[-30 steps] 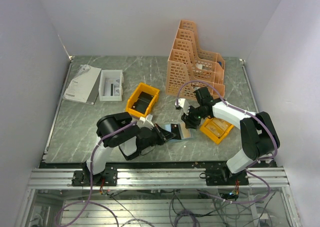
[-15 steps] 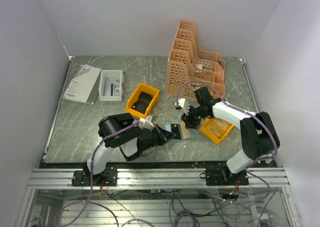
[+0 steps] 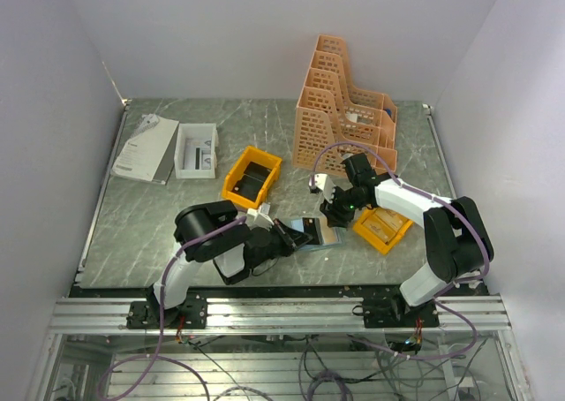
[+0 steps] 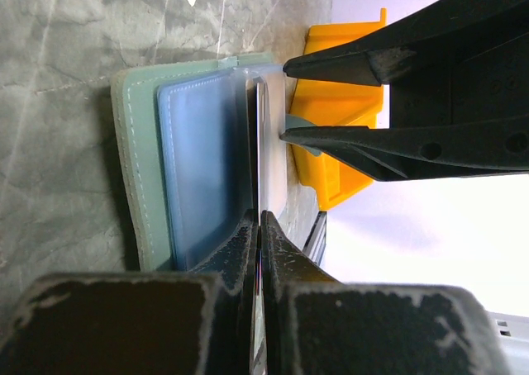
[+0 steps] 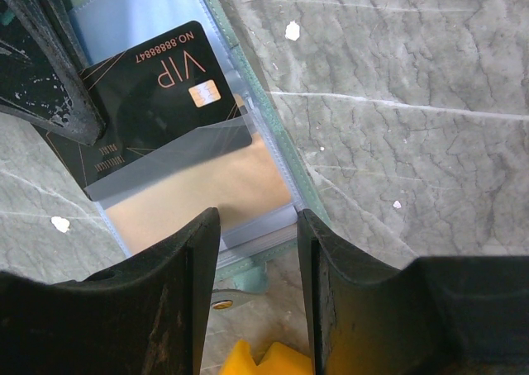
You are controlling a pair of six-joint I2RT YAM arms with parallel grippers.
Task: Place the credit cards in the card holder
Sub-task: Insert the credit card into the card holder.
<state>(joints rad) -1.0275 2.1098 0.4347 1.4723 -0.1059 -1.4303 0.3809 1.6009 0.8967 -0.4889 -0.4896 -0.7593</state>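
Note:
The grey-green card holder (image 3: pixel 315 234) lies open on the table between the arms, its bluish clear sleeves facing up (image 4: pixel 198 160). My left gripper (image 4: pixel 259 220) is shut on a black VIP credit card (image 5: pixel 149 82), seen edge-on in the left wrist view (image 4: pixel 260 144). The card's far end lies partly inside a clear sleeve. A tan card (image 5: pixel 207 195) sits in the sleeve below it. My right gripper (image 5: pixel 258 226) is open, its jaws low over the holder's edge beside the snap tab (image 5: pixel 219 302). It also shows in the left wrist view (image 4: pixel 289 98).
A yellow bin (image 3: pixel 382 227) stands right beside the holder, under my right arm. Another yellow bin (image 3: pixel 252 176) is at centre left. An orange file rack (image 3: pixel 344 109) stands at the back. A white box (image 3: pixel 196 149) and papers (image 3: pixel 146 147) lie at the back left.
The left arm has edged slightly to the right toward the holder. The right arm and the holder have not visibly moved.

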